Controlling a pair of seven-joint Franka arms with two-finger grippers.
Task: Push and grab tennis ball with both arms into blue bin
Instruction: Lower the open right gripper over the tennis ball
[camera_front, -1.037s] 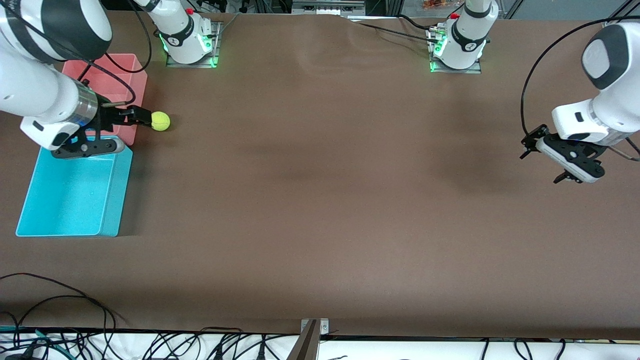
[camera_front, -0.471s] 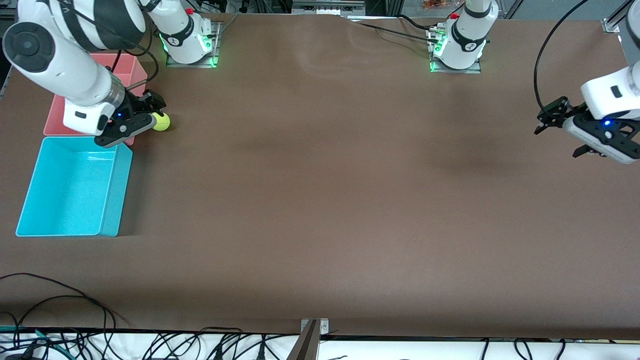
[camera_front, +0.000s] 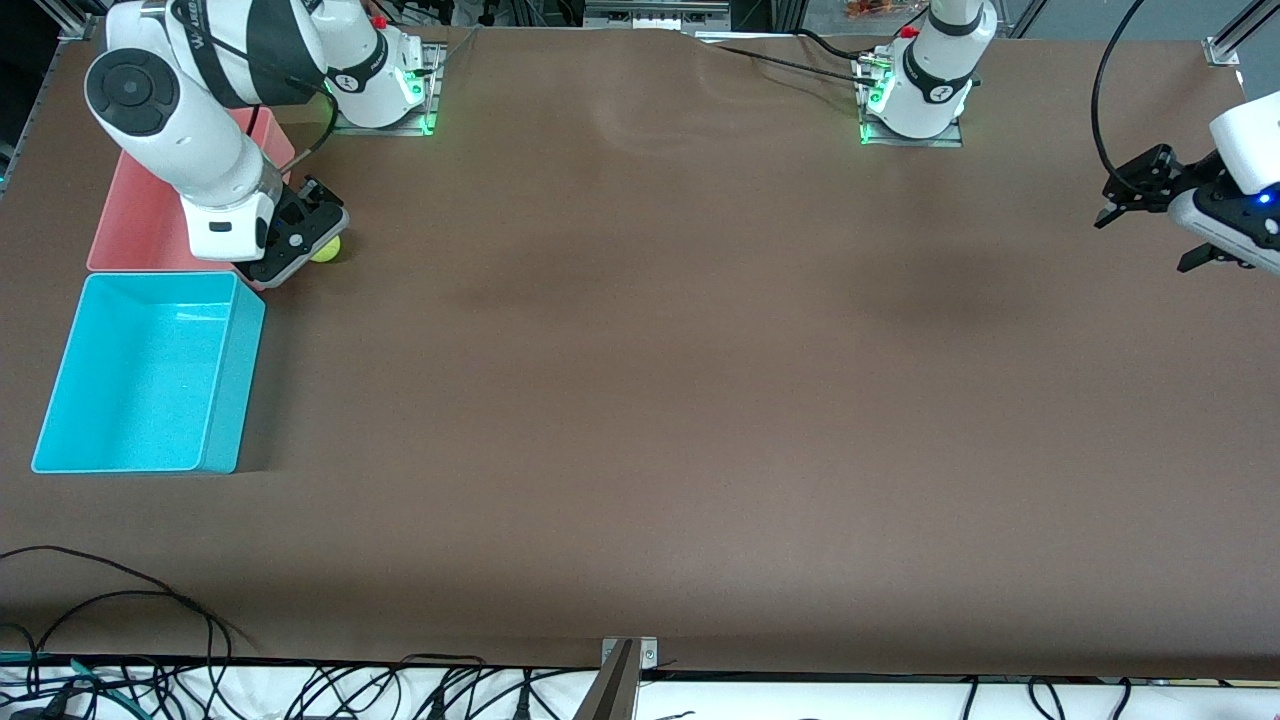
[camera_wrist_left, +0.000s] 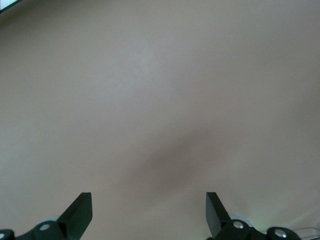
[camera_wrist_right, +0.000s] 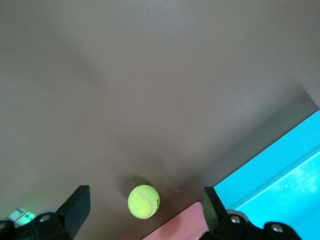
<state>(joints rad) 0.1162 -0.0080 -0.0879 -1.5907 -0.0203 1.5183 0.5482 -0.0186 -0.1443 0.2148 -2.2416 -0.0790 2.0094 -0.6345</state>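
The blue bin (camera_front: 150, 375) sits at the right arm's end of the tabletop (camera_front: 640, 400), nearest the camera, thin cyan walls and a speckled floor. Just past it, a bit farther from the camera, is the ball (camera_front: 328, 250), fuzzy yellow-green with a faint seam, lying on the bare tabletop right beside the pink bin (camera_front: 135, 215). The pink bin touches the blue bin's farther edge. The right gripper (camera_front: 300, 235) hangs over the ball, fingers spread wide and holding nothing, half hiding it from the front. The left gripper (camera_front: 1160, 215) is well apart from the ball, up over the left arm's end, fingers also released and empty.
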